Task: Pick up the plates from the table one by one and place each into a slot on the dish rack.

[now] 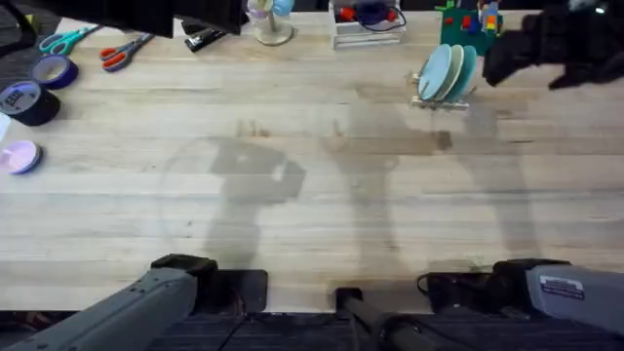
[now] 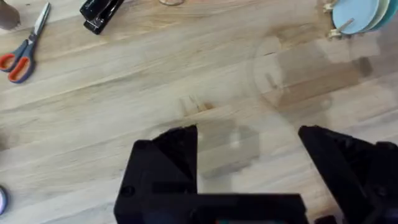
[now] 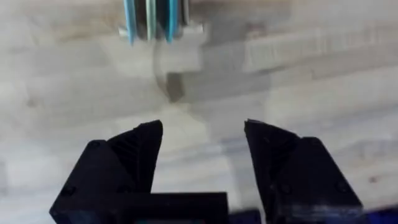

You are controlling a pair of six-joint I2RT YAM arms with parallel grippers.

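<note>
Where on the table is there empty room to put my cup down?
The wide middle of the table is bare, from the pink disc on the left across to below the dish rack. The far edge is crowded: scissors, tape rolls, a stapler and the rack holding plates.

Soft grey shadows fall across the pale planks near the middle; the light is even – no hard glare. Clutter lines the far edge: teal scissors (image 1: 64, 40); orange scissors (image 1: 125, 51); a black stapler (image 1: 203, 39); purple tape rolls (image 1: 54, 70) at the left.
</note>
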